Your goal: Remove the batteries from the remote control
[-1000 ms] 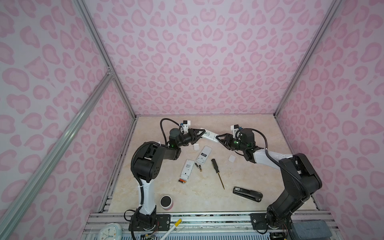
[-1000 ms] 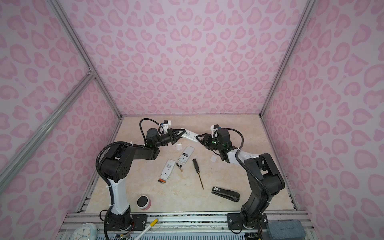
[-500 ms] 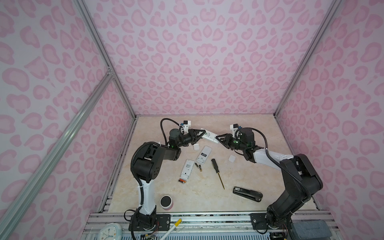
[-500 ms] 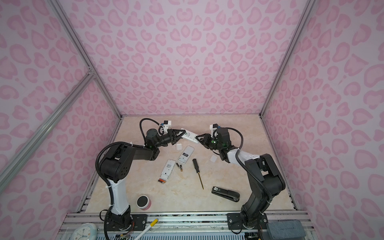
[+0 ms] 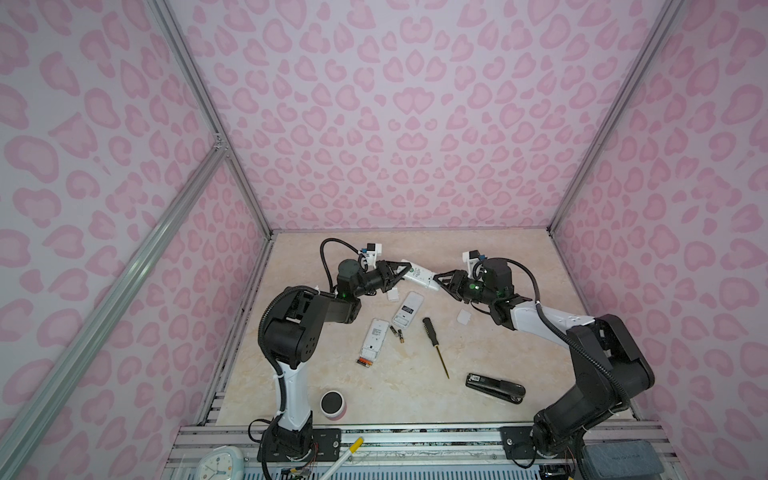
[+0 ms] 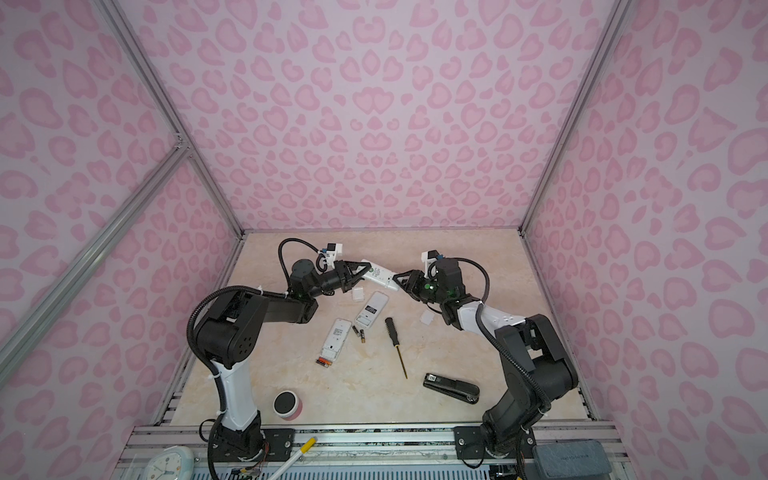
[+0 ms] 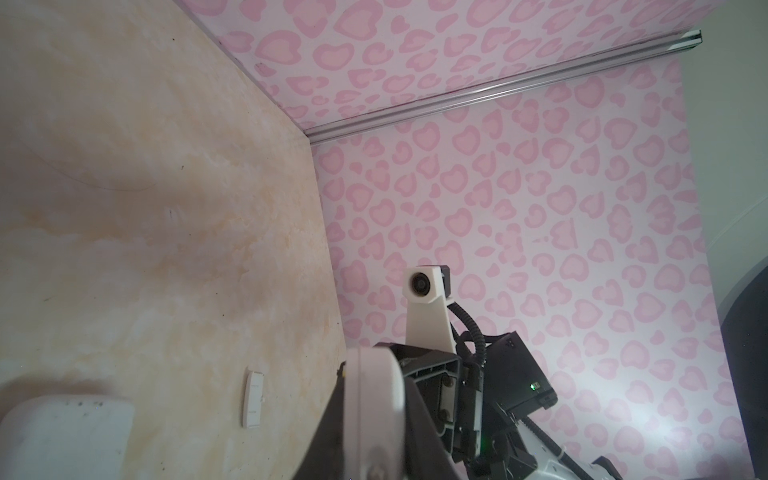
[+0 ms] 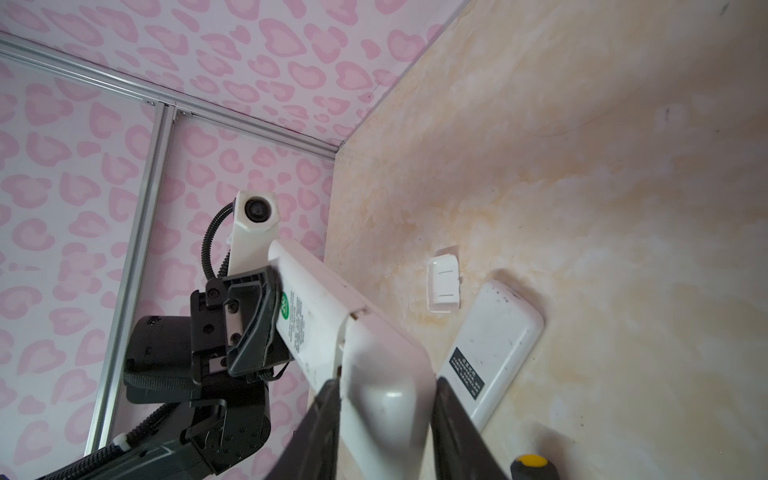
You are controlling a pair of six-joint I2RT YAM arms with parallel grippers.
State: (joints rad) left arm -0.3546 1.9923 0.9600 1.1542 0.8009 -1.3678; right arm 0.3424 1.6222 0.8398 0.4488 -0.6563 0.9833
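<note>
- L gripper point(image 5: 400, 272) was closed down to a narrow gap on one end of a white remote point(image 5: 419, 277). Its dark fingers point(image 8: 249, 320) pinched the label end, as seen in the R wrist view.
- R gripper point(image 5: 439, 281) was part open, closing around the opposite end of the same remote. Its fingers point(image 8: 461, 436) were on both long sides but not yet clamped tight.
- The remote hung btwn the two grippers, clear of the table point(image 5: 478, 249), tilted w/ the R-gripper end lower. Both top views showed it bridging the tips (L gripper point(image 6: 360, 272), R gripper point(image 6: 397, 281), remote point(image 6: 378, 275)).
- The back of the remote faced the R wrist cam. Whether any cells were inside, can't tell.
- Two loose batteries point(image 5: 397, 333) lay side by side on the table, below the grippers and toward the arm bases, nearer the L gripper. Neither gripper touched them.
- A 2nd remote point(image 5: 408, 309) lay flat right under the held one, btwn the grippers and those batteries.
- A 3rd remote point(image 5: 374, 340) lay just beside the batteries, on the L-gripper side. Orange-striped bits showed at its far end; too small to tell what they were.
- One small white cover point(image 5: 392, 296) lay just under the L gripper, and another cover point(image 5: 464, 328) under the R gripper.
- A screwdriver point(image 5: 434, 345) and a stapler point(image 5: 494, 387) lay well apart from both grippers, toward the R arm base.
</note>
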